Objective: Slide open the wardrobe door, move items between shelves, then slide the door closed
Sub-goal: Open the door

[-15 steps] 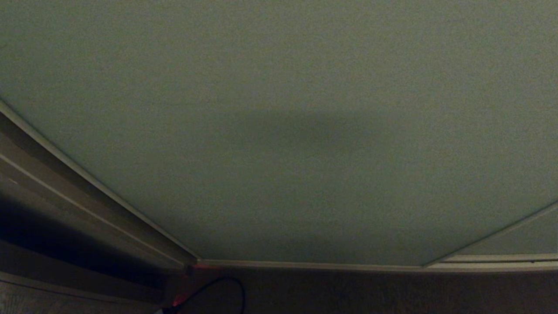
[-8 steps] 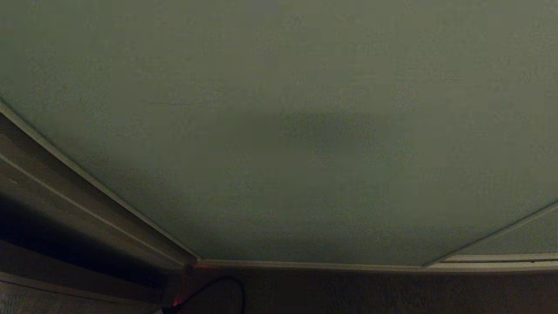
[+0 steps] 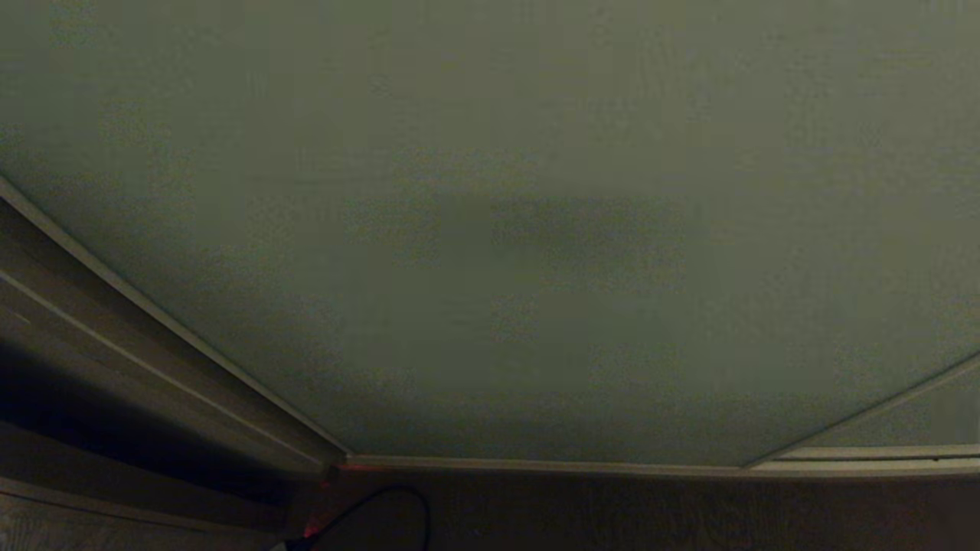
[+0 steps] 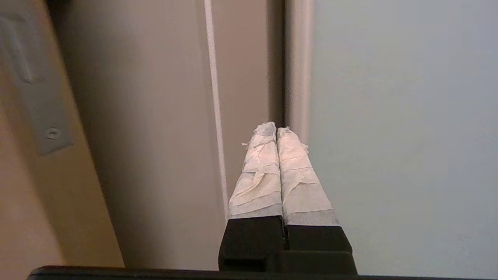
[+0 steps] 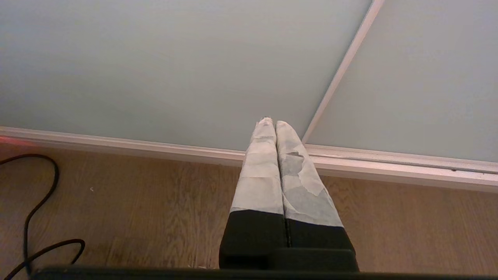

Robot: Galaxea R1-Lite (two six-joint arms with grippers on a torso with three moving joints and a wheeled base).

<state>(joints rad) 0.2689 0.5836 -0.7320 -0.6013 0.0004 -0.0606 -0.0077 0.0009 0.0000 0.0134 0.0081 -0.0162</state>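
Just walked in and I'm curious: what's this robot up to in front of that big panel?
It faces a closed sliding wardrobe door. The left gripper, fingers pressed shut and holding nothing, points at the dark seam between the door's edge and the side frame. The right gripper, also shut, hangs idle over the wooden floor.

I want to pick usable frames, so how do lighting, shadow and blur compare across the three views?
Head view: dim, with a soft shadow patch on the pale grey-green sliding wardrobe door. Left wrist view: brighter, the darker grey-brown side frame blurred. Right wrist view: bright, wood-grain floor and black cable crisp.
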